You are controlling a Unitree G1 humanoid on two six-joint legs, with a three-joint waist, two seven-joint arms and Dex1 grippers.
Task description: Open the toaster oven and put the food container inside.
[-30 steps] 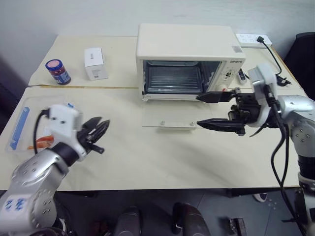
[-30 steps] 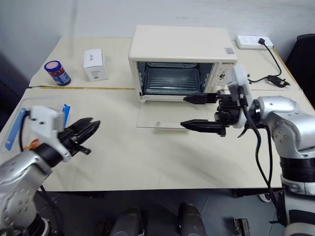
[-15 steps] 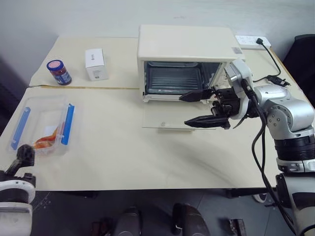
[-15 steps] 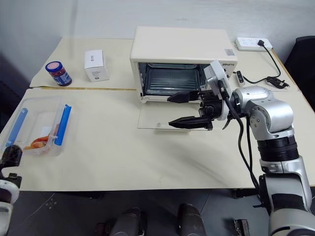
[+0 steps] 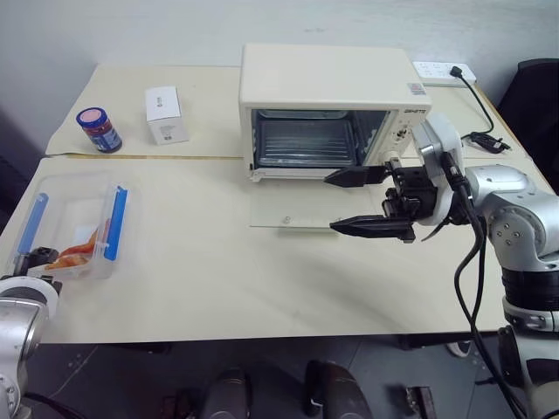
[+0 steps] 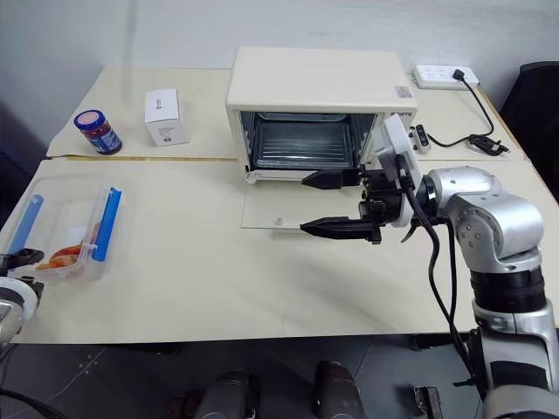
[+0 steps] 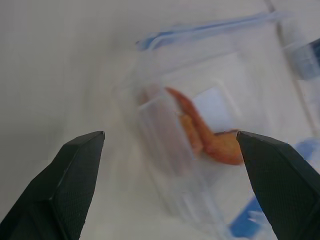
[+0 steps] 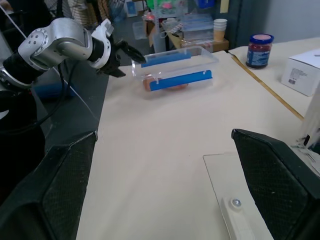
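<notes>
Left eye view: toaster oven stands open, glass door flat on the table; right gripper spread wide over it, empty.
Left wrist view: left gripper spread wide, empty, facing the food container.

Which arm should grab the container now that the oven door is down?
Left, probably. Its pincer is open right at the container, at the table's left edge. The right pincer hovers open over the lowered door of the oven, far across the table.
</notes>
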